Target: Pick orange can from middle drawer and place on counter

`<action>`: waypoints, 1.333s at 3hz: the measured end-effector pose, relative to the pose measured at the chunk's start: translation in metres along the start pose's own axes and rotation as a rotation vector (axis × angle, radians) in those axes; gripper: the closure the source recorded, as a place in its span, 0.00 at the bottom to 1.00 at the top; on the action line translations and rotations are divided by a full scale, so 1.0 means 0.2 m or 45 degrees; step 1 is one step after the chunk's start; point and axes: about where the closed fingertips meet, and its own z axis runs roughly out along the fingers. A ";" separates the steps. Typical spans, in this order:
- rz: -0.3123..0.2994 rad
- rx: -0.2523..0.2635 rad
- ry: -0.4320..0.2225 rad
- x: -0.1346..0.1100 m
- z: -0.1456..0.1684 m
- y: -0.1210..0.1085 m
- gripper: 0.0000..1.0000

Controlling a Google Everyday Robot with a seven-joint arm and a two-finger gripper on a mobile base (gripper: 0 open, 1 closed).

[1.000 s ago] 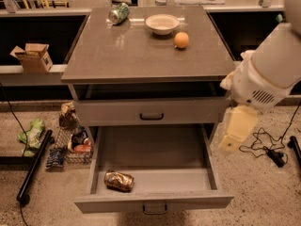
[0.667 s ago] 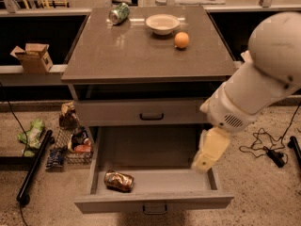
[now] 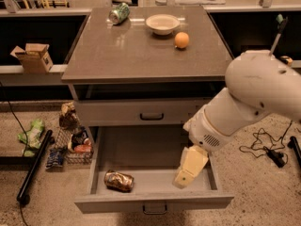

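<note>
1. Position of orange can: on the floor of the middle drawer, in the front-left corner as seen in the camera view. It lies on its side, close behind the front panel and near the left wall.
2. Look of orange can: small, shiny copper-orange metal. The sides are dented and wrinkled and catch the light in patches.
3. Middle drawer: pulled well out, wide, deep and grey. The front panel is low, with a small loop handle at its centre.
4. Gripper: cream-coloured, pointing down into the right part of the middle drawer with its tip still well above the drawer floor. It is well apart from the orange can. Whether it is open or closed cannot be told from this angle.
5. Arm: bulky and white, coming in from the right edge and reaching over the drawer's right side.
6. Table: glossy grey-brown top above the drawers.
   - A green-and-silver can lies on its side at the back left.
   - A pale bowl stands at the back centre.
   - A round orange fruit sits near the bowl, to its right and nearer the camera.
7. Upper drawer front: flat, grey and shut, with a black handle, between the table and the open drawer.
8. Surroundings:
   - To the left are a wire basket of packets and a black pole on the floor, and a cardboard box on a ledge.
   - To the right, a cable lies on the floor.
</note>
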 end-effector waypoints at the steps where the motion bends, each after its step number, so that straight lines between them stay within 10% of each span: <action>1: 0.015 -0.023 0.022 0.05 0.25 -0.02 0.00; 4: 0.128 -0.125 -0.119 0.11 1.30 -0.16 0.00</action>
